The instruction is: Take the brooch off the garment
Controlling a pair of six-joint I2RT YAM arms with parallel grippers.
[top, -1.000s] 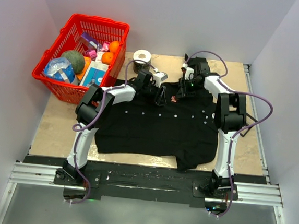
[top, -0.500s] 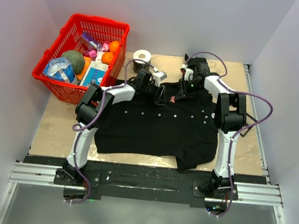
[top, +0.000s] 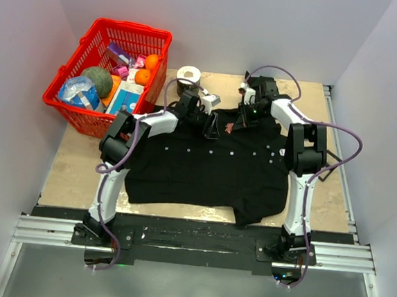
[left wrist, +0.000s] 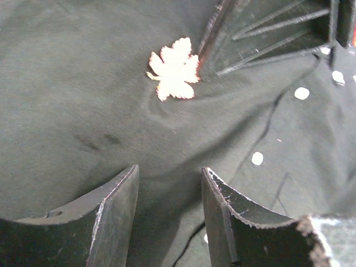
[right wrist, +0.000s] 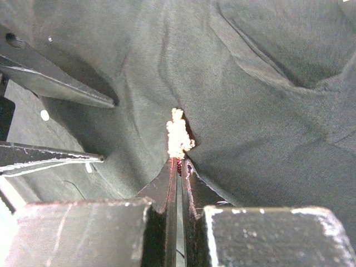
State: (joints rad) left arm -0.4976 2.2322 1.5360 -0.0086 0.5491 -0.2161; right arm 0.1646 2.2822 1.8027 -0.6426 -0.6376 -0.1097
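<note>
The black shirt (top: 203, 170) lies spread on the table. The brooch (left wrist: 174, 76), a small leaf-shaped pin that looks pale pink in the glare, sits on the cloth near the collar; it also shows in the top view (top: 228, 129). My right gripper (right wrist: 178, 163) is shut on the near edge of the brooch (right wrist: 178, 135), and the cloth puckers around it. My left gripper (left wrist: 169, 178) is open just to the brooch's left, its fingers down at the cloth; I cannot tell if they touch. White buttons (left wrist: 301, 93) run along the placket.
A red basket (top: 64, 74) full of groceries stands at the back left. A white tape roll (top: 189, 75) stands behind the shirt. Grey walls close in on the table at the back and both sides.
Both grippers have hardly moved. The cloth at the brooch looks drawn up a little. The right gripper has just closed on the brooch.
</note>
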